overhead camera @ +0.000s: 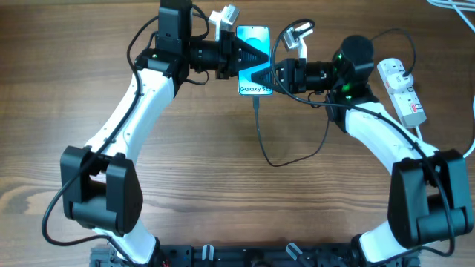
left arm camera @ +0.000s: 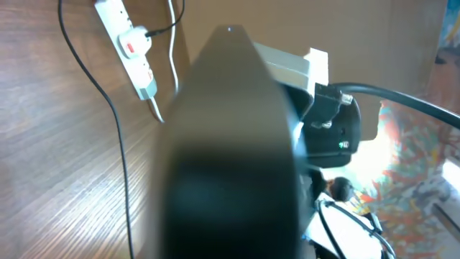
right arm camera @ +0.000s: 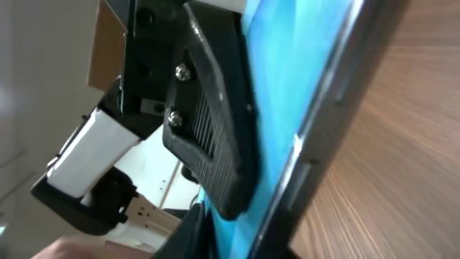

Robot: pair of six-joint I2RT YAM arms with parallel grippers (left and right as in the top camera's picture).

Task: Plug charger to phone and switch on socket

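The phone [overhead camera: 252, 35] with its cyan screen is held up at the back middle of the table. My left gripper [overhead camera: 250, 53] reaches in from the left and is shut on it. In the left wrist view the phone [left arm camera: 230, 144] is only a dark blur filling the middle. My right gripper [overhead camera: 264, 75] comes from the right and its fingers also close over the phone's [right arm camera: 302, 86] lower half. The black charger cable [overhead camera: 261, 137] meets the phone's bottom edge, loops over the table and runs right toward the white socket strip [overhead camera: 401, 90].
The socket strip [left arm camera: 129, 43] shows a red switch, a plug in it, and its thick white cord trailing off. Charger cable [left arm camera: 118, 144] slack lies on the wooden table [overhead camera: 223, 193] between the two arms. The left gripper's ribbed finger pad [right arm camera: 208, 144] crowds the right wrist view.
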